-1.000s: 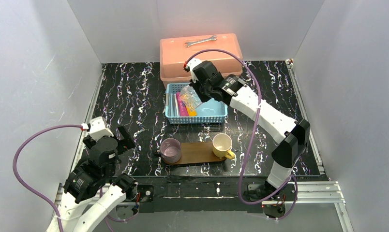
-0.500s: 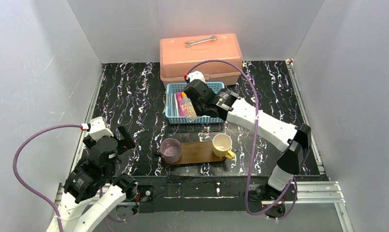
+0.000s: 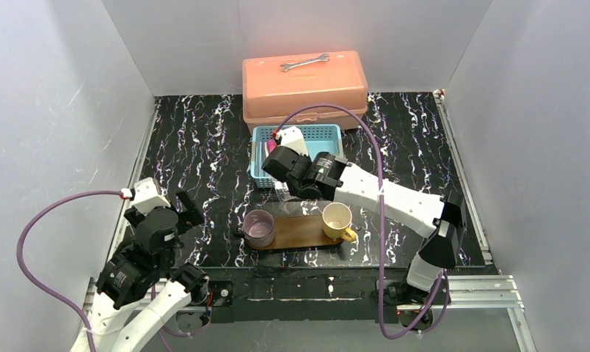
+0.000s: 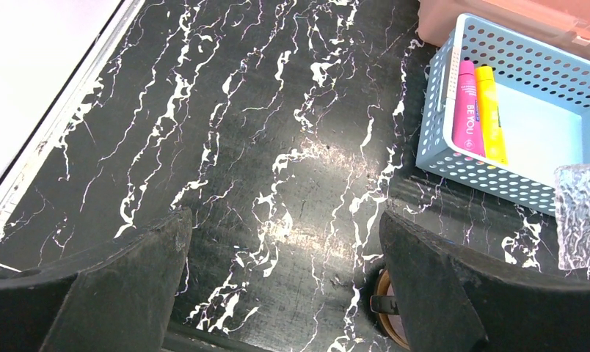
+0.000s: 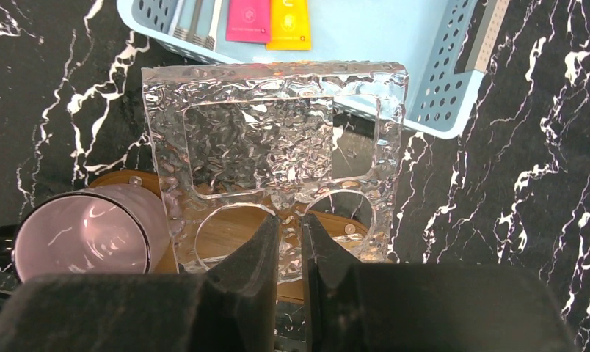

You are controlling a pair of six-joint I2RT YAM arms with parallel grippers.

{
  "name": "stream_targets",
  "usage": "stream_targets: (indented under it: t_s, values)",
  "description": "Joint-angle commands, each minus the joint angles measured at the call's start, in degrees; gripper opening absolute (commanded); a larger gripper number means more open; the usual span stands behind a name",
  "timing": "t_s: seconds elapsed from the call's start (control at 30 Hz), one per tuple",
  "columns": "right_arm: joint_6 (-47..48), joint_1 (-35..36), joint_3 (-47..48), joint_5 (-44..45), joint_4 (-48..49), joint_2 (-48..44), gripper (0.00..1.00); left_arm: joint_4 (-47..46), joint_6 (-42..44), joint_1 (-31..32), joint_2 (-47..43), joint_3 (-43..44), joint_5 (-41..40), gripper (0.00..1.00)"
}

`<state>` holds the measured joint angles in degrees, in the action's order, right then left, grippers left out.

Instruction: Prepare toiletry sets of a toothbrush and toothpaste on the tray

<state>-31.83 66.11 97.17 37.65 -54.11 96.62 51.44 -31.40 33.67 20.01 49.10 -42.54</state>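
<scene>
Pinching a clear rippled plastic plate (image 5: 277, 147) by its lower edge with the right tool (image 5: 290, 238), above the table (image 4: 277, 110) between the blue basket (image 5: 439, 110) and the tray (image 3: 299, 231). Hovering with the left tool (image 4: 285, 249) spread wide over the table's left side. Find the magenta-pink tube (image 4: 468, 103) and the yellow tube (image 4: 490, 110) of toothpaste side by side in the basket (slim toothbrush sticks (image 5: 197, 15) just beside the pink one). Note a purple cup (image 3: 259, 227) and a yellow cup (image 3: 337, 218) at the tray's ends.
</scene>
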Motion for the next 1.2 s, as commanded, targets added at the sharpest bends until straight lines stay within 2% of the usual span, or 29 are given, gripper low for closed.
stream_targets:
  t_s: [0.0,0.37,0.63,1.17]
  values:
    - [-6.31,1.68,2.73,4.7,-4.88,1.2,0.01,0.64,-1.31,0.17,-0.63,-0.5,-2.94,0.99]
    - [-14.72,5.32,7.76,4.98,-12.81,5.05,0.01,2.08,-3.53,0.17,0.53,0.12,-4.49,0.99]
    - [-22.63,6.76,11.78,6.61,-22.18,8.81,0.01,2.27,-4.57,0.17,0.12,0.02,-5.35,0.99]
    - [-27.04,9.33,9.94,4.23,-23.64,11.13,0.01,2.36,-5.25,0.17,-0.33,-0.06,-5.16,0.99]
